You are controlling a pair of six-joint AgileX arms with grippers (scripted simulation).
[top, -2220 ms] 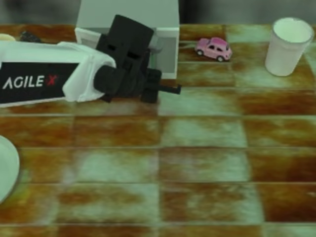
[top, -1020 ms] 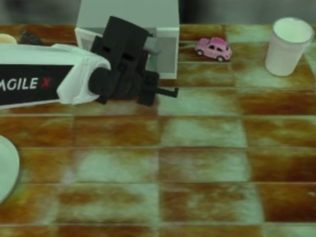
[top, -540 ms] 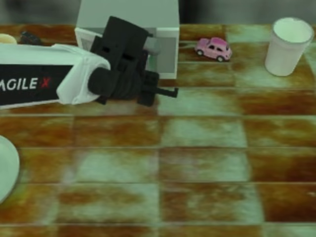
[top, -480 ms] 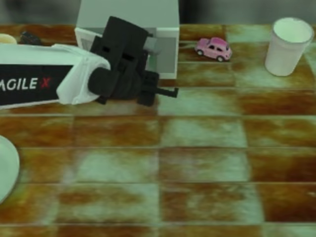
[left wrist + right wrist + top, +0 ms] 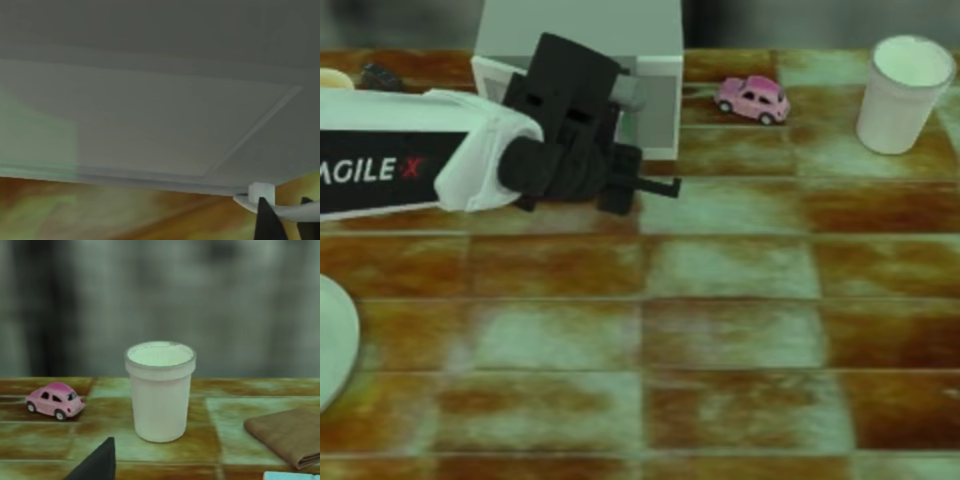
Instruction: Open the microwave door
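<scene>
The microwave [image 5: 580, 25] stands at the table's back edge, left of centre. My left gripper [image 5: 605, 100] reaches down over its front. In the left wrist view the microwave door [image 5: 150, 125] fills most of the picture as a pale panel with a grey window. There my left gripper [image 5: 286, 225] is shut on the white door handle [image 5: 295, 210], one dark finger on each side of it. A greenish patch shows at the door's far end. My right gripper [image 5: 100, 465] shows only as a dark wedge, parked facing the cup, and is out of the top view.
A pink toy car [image 5: 753, 99] sits right of the microwave, with a white cup [image 5: 903, 92] further right. A white plate [image 5: 332, 340] pokes in at the left edge. A folded brown cloth [image 5: 285, 435] lies beside the cup [image 5: 160, 390].
Since 2.2 s ago my left arm and gripper have shifted slightly left at the microwave's front. Over the last second nothing has visibly moved.
</scene>
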